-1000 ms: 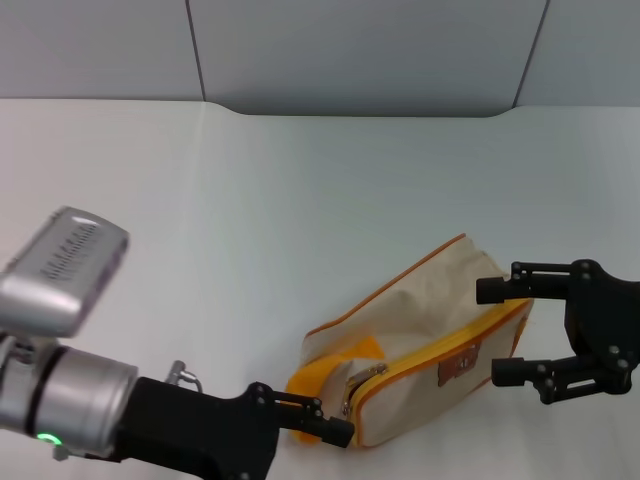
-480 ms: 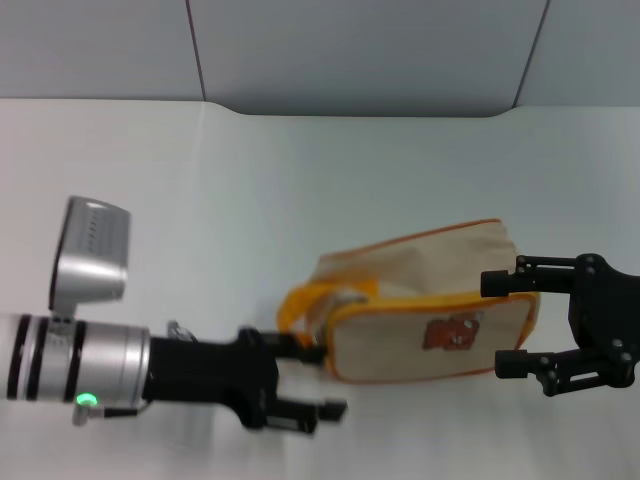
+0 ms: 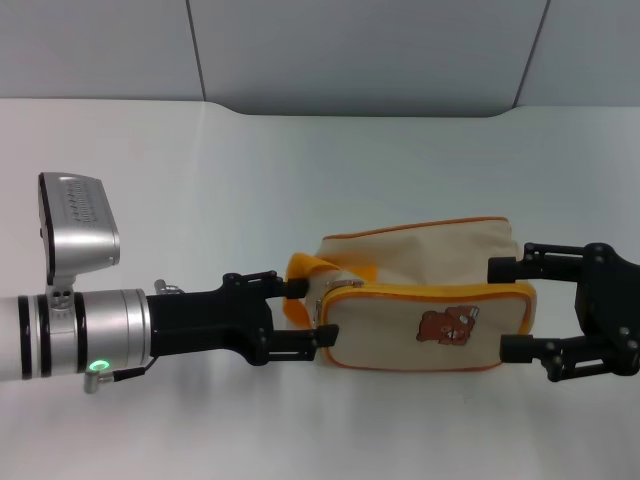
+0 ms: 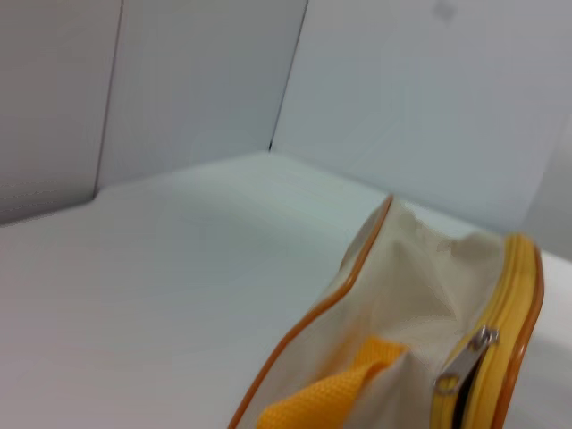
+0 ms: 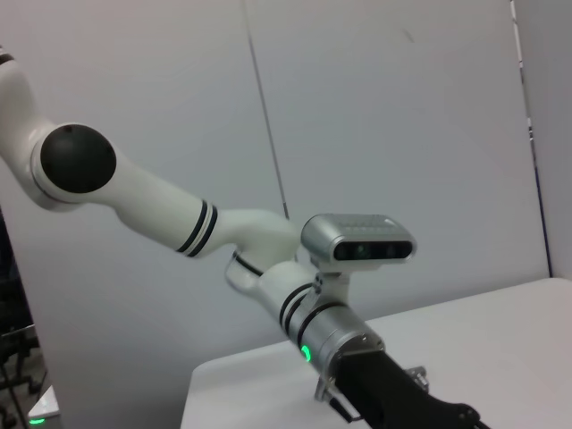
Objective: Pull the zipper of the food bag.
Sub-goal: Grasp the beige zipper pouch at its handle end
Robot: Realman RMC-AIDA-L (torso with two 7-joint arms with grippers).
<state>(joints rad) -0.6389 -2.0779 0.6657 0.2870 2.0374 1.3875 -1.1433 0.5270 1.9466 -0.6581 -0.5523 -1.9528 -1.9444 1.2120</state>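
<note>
Near the desk's [image 3: 300, 180] front edge, the food bag [image 3: 425, 300] lies between the wide-open left pincer [image 3: 310, 312] and wide-open right pincer [image 3: 510, 308].

White counter [image 3: 300, 170], grey wall behind

Grey wall panels [image 3: 360, 50] with dark vertical seams stand along the counter's far edge.

Seen from the head camera, high and angled down, the white table [image 3: 300, 180] runs to its far edge. The left wrist camera sits low, close against the food bag [image 4: 393, 295], facing the far wall. The right wrist camera looks across at the left arm [image 5: 268, 259].
</note>
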